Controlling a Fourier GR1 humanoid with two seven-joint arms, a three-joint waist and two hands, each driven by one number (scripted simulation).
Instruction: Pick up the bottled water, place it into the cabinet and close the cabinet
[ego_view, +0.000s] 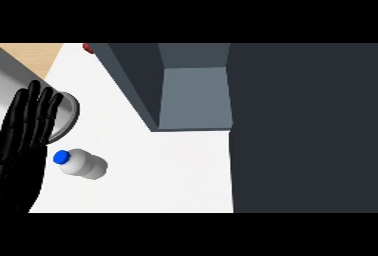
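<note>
Item under task: bottle (86, 164). Short, rounded white body with a blue cap; the cap faces the counter's left edge. From this steep angle it cannot be determined whether it stands or lies on its side.

Location: on the white counter (170, 175), close to its left edge and toward the near side, well apart from the cabinet (193, 95).

Left hand (26, 132): shows over the counter's left edge, fingers straight, together and pointing toward the far edge. It is fully extended and has hold of nothing. The bottle sits just beside it, on its right, level with the palm; the cap is the part nearest the hand. Contact between cap and hand cannot be confirmed.

Right hand: not seen.

Cabinet: dark grey, at the counter's far side, standing open with a paler grey interior. A large dark panel (303, 130) covers the counter's right side.

Other items: a grey metal rim (70, 116) near the left edge, partly hidden behind the fingertips; a small red object (87, 48) at the far edge, mostly cut off.
</note>
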